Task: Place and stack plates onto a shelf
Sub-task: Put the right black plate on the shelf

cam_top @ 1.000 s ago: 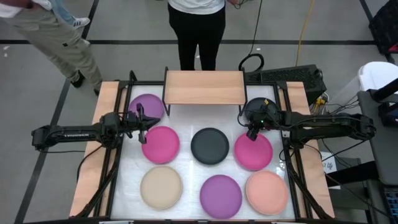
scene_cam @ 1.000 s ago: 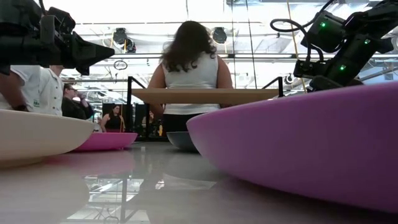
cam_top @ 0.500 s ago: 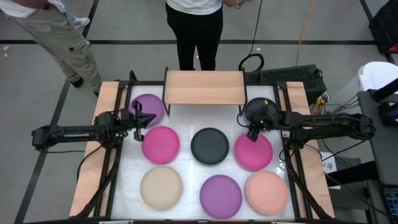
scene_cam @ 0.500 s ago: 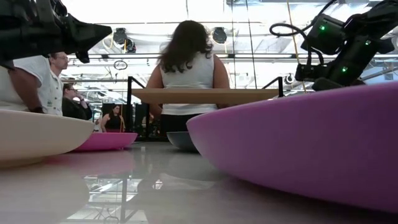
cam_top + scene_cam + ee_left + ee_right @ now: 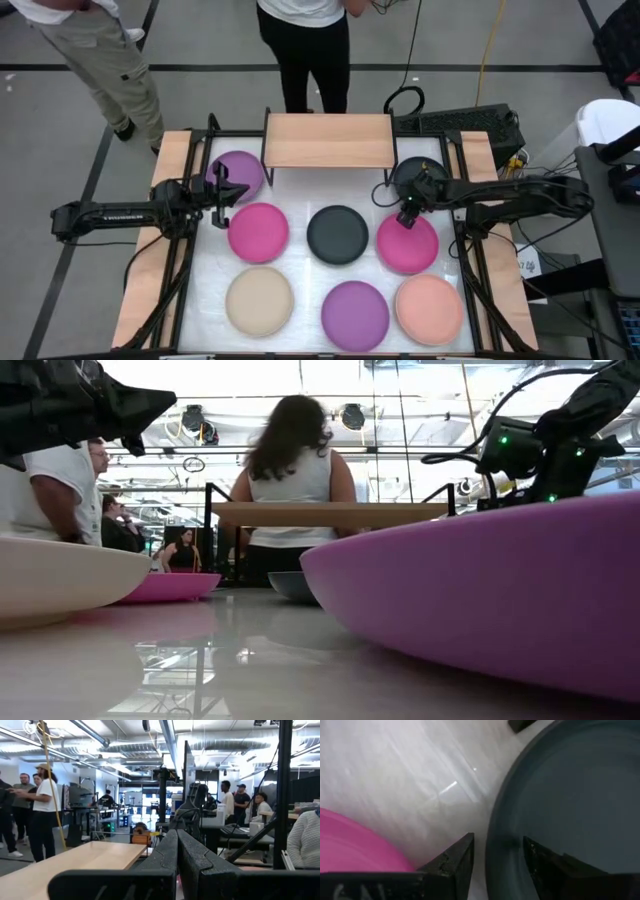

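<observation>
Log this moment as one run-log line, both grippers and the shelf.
left gripper: shut, empty, above table by purple plate | right gripper: open, straddling dark plate rim | shelf: bare

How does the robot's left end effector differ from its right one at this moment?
The left end effector is shut, fingers pressed together; the right end effector is open. The left one points level, by the purple plate; the right one points down, its fingers on either side of the rim of the dark grey plate. Both are dark, two-fingered, and appear to hold nothing.
</observation>
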### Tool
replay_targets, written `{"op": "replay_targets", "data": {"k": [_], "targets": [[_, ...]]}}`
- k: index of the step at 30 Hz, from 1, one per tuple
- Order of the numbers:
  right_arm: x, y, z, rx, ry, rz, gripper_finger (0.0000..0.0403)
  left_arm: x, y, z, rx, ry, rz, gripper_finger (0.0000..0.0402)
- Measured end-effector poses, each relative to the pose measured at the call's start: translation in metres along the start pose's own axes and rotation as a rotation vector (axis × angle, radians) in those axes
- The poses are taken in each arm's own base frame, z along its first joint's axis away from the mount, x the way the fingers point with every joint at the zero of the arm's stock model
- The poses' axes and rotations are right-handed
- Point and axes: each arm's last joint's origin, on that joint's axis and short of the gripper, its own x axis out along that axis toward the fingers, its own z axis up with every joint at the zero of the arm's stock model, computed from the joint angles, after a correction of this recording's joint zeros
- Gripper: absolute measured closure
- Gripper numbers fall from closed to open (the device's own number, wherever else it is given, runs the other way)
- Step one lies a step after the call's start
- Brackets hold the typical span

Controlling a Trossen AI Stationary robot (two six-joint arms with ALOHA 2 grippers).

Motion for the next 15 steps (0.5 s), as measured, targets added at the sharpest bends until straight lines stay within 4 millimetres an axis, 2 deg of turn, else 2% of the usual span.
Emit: {"op": "replay_targets", "data": {"k": [3, 8, 15], "targets": [[0.002, 0.000, 0.000, -0.002, 0.009, -0.002, 0.0292, 0.000, 0.000, 0.000, 0.004, 0.000, 0.000, 0.0398], [-0.001, -0.001, 0.001, -0.015, -0.017, -0.022, 0.0383, 0.000, 0.000, -0.001, 0.003, 0.011, 0.000, 0.0398], [-0.015, -0.006, 0.001, -0.004, -0.101, -0.059, 0.0399, 0.000, 0.000, -0.004, -0.005, 0.045, 0.001, 0.0398]]}}
